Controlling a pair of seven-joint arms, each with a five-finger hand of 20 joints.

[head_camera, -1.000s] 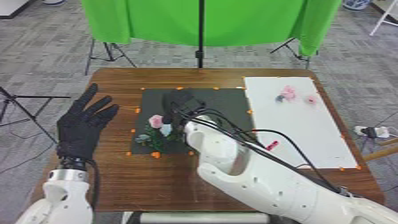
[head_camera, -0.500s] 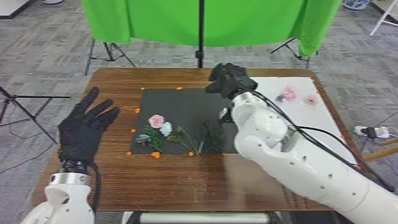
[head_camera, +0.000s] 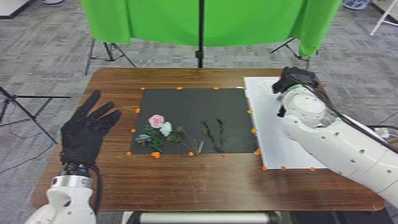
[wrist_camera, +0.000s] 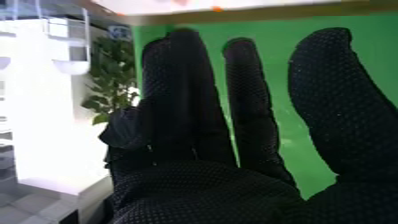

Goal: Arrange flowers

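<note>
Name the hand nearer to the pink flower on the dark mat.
Left: the left hand is just left of the pink flower; the right hand is farther off, right of the dark mat, over the white sheet's far end.

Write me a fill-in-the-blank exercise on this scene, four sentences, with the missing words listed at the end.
The right hand is at the far end of the ____ sheet.
The left hand is on the ____ side of the dark mat.
The large bloom just beyond the whitish one is ____.
The cloth hanging beyond the table is ____.

Missing words: white; left; pink; green
</note>
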